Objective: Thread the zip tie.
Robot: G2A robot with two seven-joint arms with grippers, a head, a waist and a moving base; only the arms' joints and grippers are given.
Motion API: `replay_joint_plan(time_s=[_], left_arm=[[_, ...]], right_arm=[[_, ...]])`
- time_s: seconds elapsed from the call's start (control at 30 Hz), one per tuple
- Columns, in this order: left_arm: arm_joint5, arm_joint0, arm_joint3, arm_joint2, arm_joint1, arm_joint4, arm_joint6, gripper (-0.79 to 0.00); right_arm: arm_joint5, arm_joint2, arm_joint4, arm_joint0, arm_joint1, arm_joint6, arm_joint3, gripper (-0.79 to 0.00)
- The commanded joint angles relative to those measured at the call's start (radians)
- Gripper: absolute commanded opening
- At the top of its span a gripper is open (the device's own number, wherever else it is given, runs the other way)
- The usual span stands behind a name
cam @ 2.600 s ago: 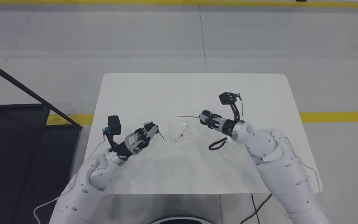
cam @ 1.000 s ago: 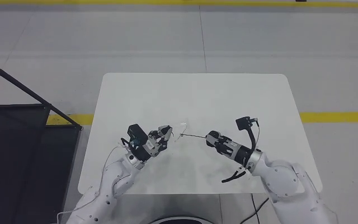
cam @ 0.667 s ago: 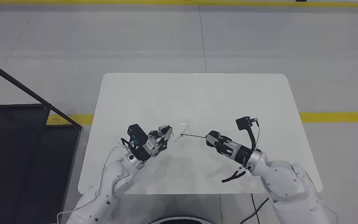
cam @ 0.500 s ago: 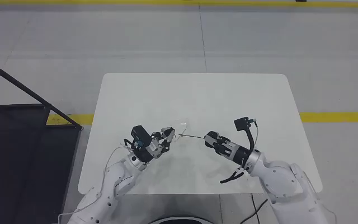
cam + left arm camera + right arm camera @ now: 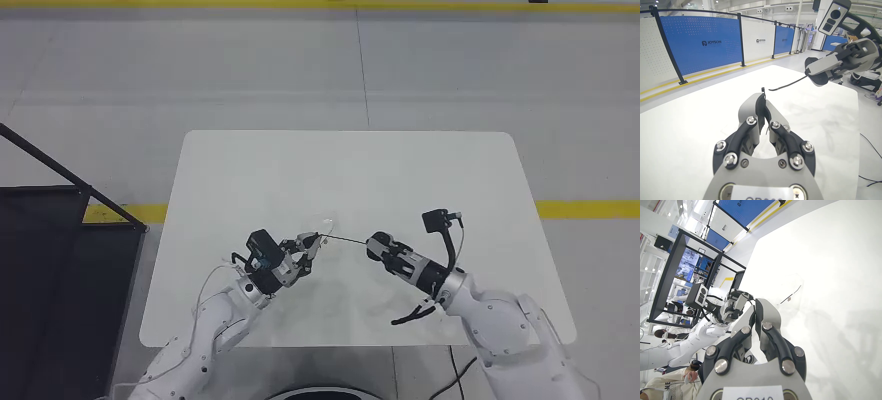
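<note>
A thin black zip tie strap (image 5: 346, 241) runs in the air between my two grippers above the near middle of the white table (image 5: 400, 170). My right gripper (image 5: 372, 244) is shut on the strap (image 5: 787, 84), and its free tip points toward the left one. My left gripper (image 5: 763, 98) is shut on the zip tie head end, and the small square head (image 5: 763, 89) sticks out just past its fingertips. A narrow gap separates the strap tip from the head. The right wrist view has my right gripper (image 5: 755, 307) shut, with the left gripper (image 5: 734, 301) close in front.
A clear plastic bag (image 5: 793, 291) lies flat on the table under the grippers, also seen as a pale shape (image 5: 325, 223). A black frame (image 5: 40, 165) stands off the table's left side. The table's near edge runs close below both arms.
My left gripper has moved right, toward the strap tip, and the gap between head and tip has shrunk. The right gripper has barely shifted over the last second.
</note>
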Motion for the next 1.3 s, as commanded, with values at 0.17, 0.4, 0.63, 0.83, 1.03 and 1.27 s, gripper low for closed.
replay_joint_plan(time_s=[0.17, 0.4, 0.63, 0.83, 1.03, 1.27], left_arm=[[0.0, 0.0, 0.0, 0.0, 0.0, 0.0, 0.0, -0.785], [0.0, 0.0, 0.0, 0.0, 0.0, 0.0, 0.0, -0.785], [0.0, 0.0, 0.0, 0.0, 0.0, 0.0, 0.0, -0.785], [0.0, 0.0, 0.0, 0.0, 0.0, 0.0, 0.0, -0.785], [0.0, 0.0, 0.0, 0.0, 0.0, 0.0, 0.0, -0.785], [0.0, 0.0, 0.0, 0.0, 0.0, 0.0, 0.0, -0.785]], right_arm=[[-0.001, -0.002, 0.004, -0.001, 0.0, -0.001, -0.002, -0.785], [0.002, -0.01, 0.0, -0.001, 0.001, -0.004, -0.004, -0.785], [0.005, -0.017, 0.0, 0.007, 0.0, -0.001, -0.001, -0.785], [0.006, -0.016, 0.007, 0.009, 0.001, -0.003, 0.001, -0.785], [0.008, -0.018, 0.015, 0.016, 0.001, 0.0, 0.007, -0.785], [0.018, -0.024, 0.018, 0.029, 0.0, 0.007, 0.015, -0.785]])
